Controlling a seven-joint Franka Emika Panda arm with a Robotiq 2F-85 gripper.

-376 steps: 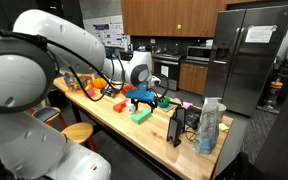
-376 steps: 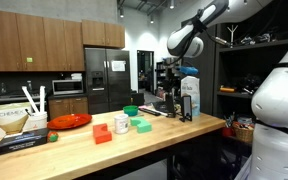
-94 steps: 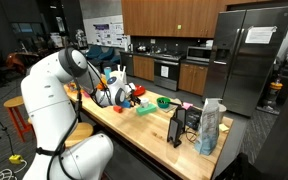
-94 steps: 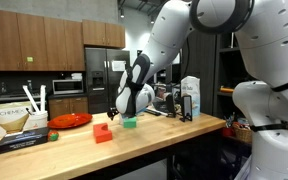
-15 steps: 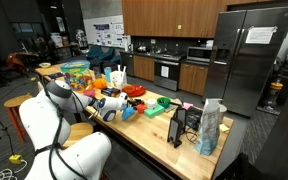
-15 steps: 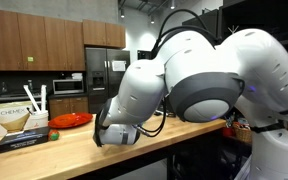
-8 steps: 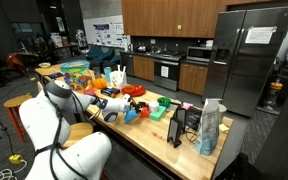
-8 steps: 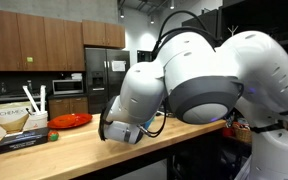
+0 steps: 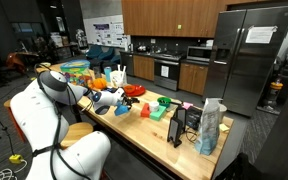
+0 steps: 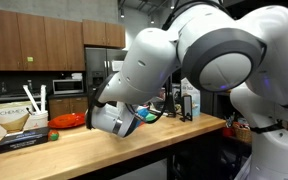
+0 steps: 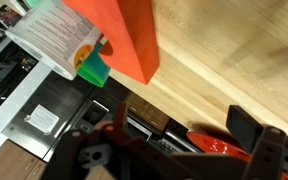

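Observation:
In the wrist view my gripper (image 11: 169,148) is open, its two dark fingers (image 11: 250,130) wide apart with nothing between them. It hovers over the wooden counter (image 11: 224,60). A red plate (image 11: 220,146) shows in the gap beyond the fingertips. An orange block (image 11: 122,35) stands on the counter, with a green block (image 11: 92,68) and a labelled white cup (image 11: 49,35) behind it. In an exterior view the gripper (image 9: 114,100) is low over the counter, near the red plate (image 9: 134,90). The arm's bulk (image 10: 184,60) hides the fingers from the opposite side.
A green block (image 9: 152,112), a green bowl (image 9: 164,101), a black stand (image 9: 176,127) and a pale bag (image 9: 210,125) sit further along the counter. A Chemex box (image 10: 19,120), a dark flat box (image 10: 24,140) and the red plate (image 10: 69,121) are at the other end. A stool (image 9: 79,131) stands beside the counter.
The wrist has come down and turned over the counter, moving toward the red plate. The arm's large links have swung downward. The gripper stays empty.

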